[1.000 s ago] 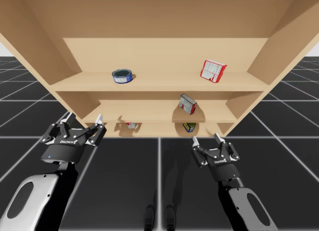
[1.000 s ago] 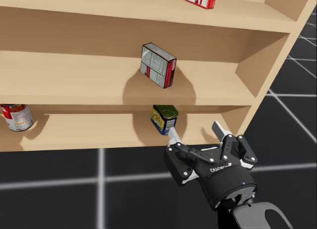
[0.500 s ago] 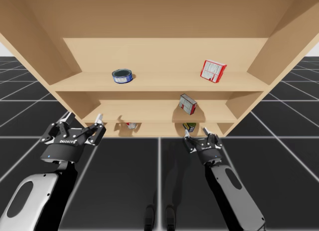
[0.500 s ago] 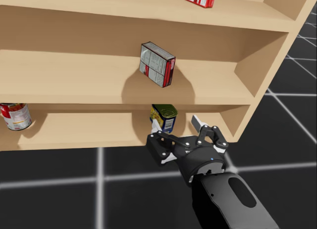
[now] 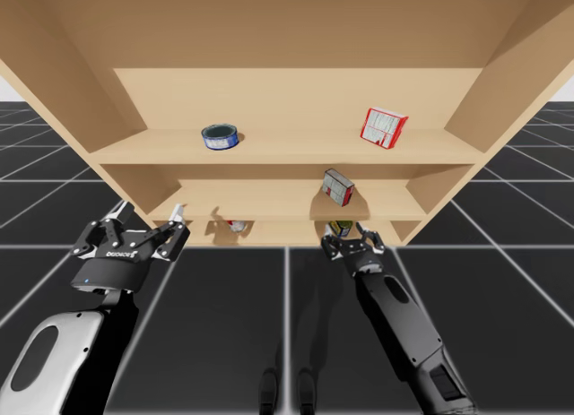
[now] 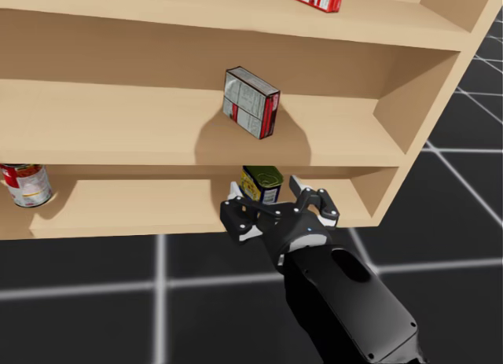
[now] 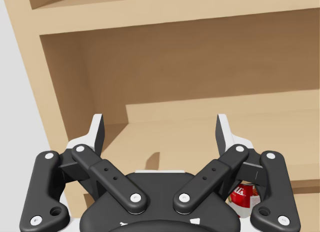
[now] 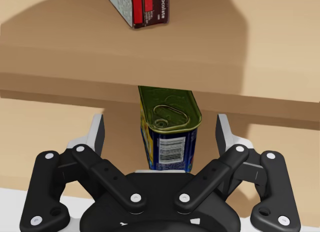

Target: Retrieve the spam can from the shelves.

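The spam can [image 8: 169, 137] is a blue and yellow rectangular can with an olive-green pull-tab lid. It stands on the lowest shelf [image 6: 141, 203], right of middle, where the high view shows the can [image 5: 340, 227] and the head view shows the can [image 6: 262, 183]. My right gripper [image 8: 160, 128] is open at the shelf's front edge, one finger on each side of the can and apart from it. The right gripper [image 6: 267, 189] shows just in front of the can, as does the right gripper [image 5: 346, 236]. My left gripper [image 5: 150, 216] hangs open at the shelf's left end, and the left gripper [image 7: 160, 127] holds nothing.
A red and grey box [image 6: 251, 103] leans on the middle shelf right above the can. A red can [image 6: 25, 185] stands on the lowest shelf to the left. On the top shelf are a blue round tin [image 5: 220, 136] and a red and white box [image 5: 384, 126].
My right arm has reached forward and to the left, bringing its open gripper up to the spam can on the lowest shelf. My left arm has stayed put.
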### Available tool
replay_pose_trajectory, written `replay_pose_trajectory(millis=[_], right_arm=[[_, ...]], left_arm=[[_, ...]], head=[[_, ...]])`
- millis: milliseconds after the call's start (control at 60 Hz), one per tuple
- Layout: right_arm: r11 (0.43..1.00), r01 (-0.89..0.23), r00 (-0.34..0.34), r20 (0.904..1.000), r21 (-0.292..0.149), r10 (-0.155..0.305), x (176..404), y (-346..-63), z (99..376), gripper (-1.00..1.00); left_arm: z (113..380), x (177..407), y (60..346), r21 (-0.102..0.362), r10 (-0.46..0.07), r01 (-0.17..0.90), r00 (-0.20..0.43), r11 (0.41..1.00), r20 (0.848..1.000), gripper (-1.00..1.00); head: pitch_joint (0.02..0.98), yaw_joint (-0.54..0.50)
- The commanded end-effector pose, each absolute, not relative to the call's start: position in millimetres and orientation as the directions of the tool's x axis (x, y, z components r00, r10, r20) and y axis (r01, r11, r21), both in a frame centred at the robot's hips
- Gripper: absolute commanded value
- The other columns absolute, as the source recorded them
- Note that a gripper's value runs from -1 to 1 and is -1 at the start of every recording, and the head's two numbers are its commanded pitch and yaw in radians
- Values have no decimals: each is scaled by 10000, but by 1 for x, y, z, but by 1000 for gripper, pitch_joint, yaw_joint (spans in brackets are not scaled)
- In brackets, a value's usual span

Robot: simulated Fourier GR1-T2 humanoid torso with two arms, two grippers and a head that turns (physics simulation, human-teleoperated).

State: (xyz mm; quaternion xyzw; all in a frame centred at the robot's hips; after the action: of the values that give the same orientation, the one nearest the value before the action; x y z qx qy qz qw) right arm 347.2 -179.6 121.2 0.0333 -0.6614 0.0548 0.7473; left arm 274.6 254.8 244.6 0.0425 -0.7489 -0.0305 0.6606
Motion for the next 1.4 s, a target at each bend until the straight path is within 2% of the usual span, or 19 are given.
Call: replay_pose_trajectory(millis=[17,267,367,483,500,517,583,600,750,867,983,1150,1400], right_arm=[[9930,-1126,1308,9901,-371,518,359,-179,115,-1000],[9926,-1177,1563,9865,-308,491,372,-177,105,-1000],[9923,-1164,1539,9863,-418,596,374,-176,103,-1000],[9874,-1387,1422,9851,-767,965,373,-175,100,-1000],[9864,-1503,1532,9841,-663,895,372,-176,100,-1000],[9864,-1523,1524,9846,-618,852,372,-175,100,-937],[9871,-1481,1587,9837,-604,840,370,-175,98,968],[9880,-1443,1621,9837,-542,776,370,-175,97,1000],[9899,-1315,1616,9841,-528,739,369,-179,97,1000],[9931,-985,1215,9897,-638,757,366,-185,105,1000],[9931,-653,728,9921,-974,1021,359,-191,113,1000],[9882,-508,319,9887,-1448,1465,341,-196,119,1000],[9853,-654,190,9871,-1576,1591,308,-200,126,1000]], left_arm=[[245,275,256,1050,-1072,-247,-1234,9942,9865,-1000],[244,275,256,1098,-1120,-253,-1191,9936,9865,-1000],[244,276,256,1100,-1122,-250,-1185,9936,9866,-1000],[243,276,255,1129,-1151,-250,-1174,9933,9864,-1000],[243,276,255,1136,-1157,-248,-1173,9932,9863,-1000],[243,276,255,1143,-1165,-247,-1171,9931,9863,-1000],[243,276,255,1153,-1174,-245,-1164,9930,9862,-1000],[243,276,255,1156,-1177,-249,-1165,9930,9862,-1000],[243,276,255,1187,-1209,-260,-1168,9926,9858,-1000],[243,276,255,1182,-1205,-265,-1181,9926,9857,-1000],[243,276,255,1166,-1191,-278,-1191,9928,9857,-1000],[243,276,256,1161,-1190,-304,-1186,9928,9858,-1000],[243,276,257,1165,-1193,-305,-1186,9927,9858,-1000]], head=[[712,-231],[709,-230],[709,-229],[708,-232],[708,-233],[708,-233],[707,-236],[707,-237],[705,-237],[701,-236],[698,-238],[690,-235],[682,-236]])
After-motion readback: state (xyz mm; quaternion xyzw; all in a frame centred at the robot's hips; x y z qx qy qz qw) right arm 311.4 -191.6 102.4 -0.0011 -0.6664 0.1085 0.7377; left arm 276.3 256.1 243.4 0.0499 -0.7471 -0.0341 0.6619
